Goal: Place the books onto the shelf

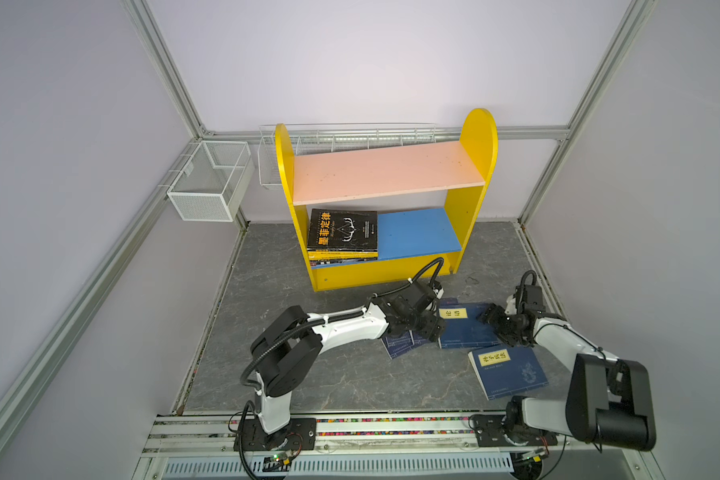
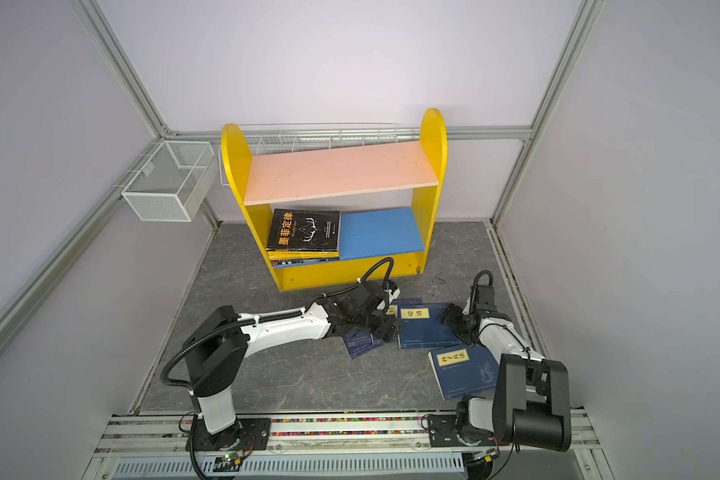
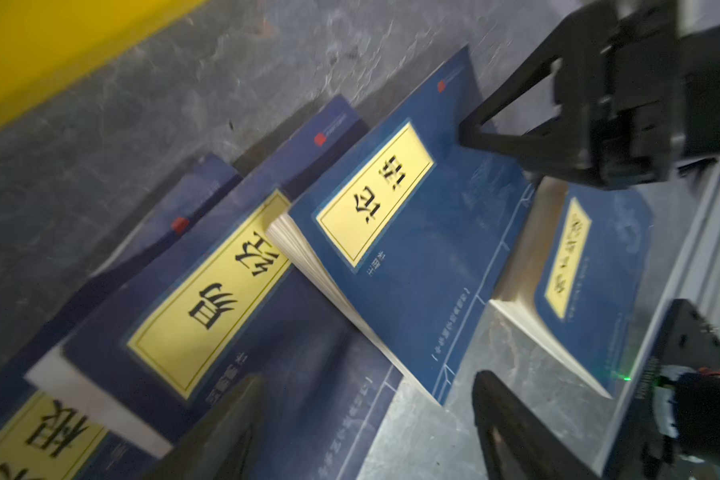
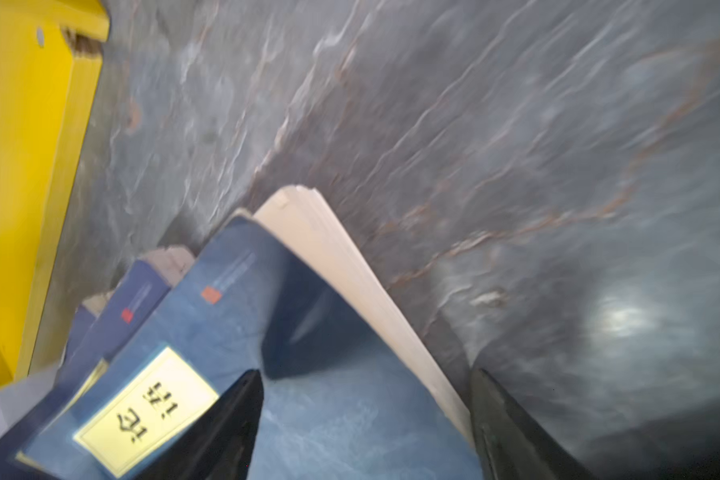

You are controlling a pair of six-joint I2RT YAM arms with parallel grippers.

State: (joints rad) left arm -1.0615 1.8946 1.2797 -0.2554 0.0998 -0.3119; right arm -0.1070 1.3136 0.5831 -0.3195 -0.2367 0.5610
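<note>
my left gripper [image 1: 430, 329] hangs spread over the left end of the fanned navy books [image 1: 464, 330] on the grey marbled tabletop [image 1: 308, 374]. my right gripper [image 1: 490, 318], spread too, straddles the top one's raised page edge, and another navy book [image 1: 512, 370] lies apart by the right arm. the shelf [image 1: 479, 145] stands just behind, a black book [image 1: 344, 228] topping a stack on the left of its blue lower board [image 1: 418, 232], with white mesh baskets [image 1: 208, 183] on the lilac walls [image 1: 59, 166]; open tabletop lies left of my left arm, while the right one works close to the table's right edge.
</note>
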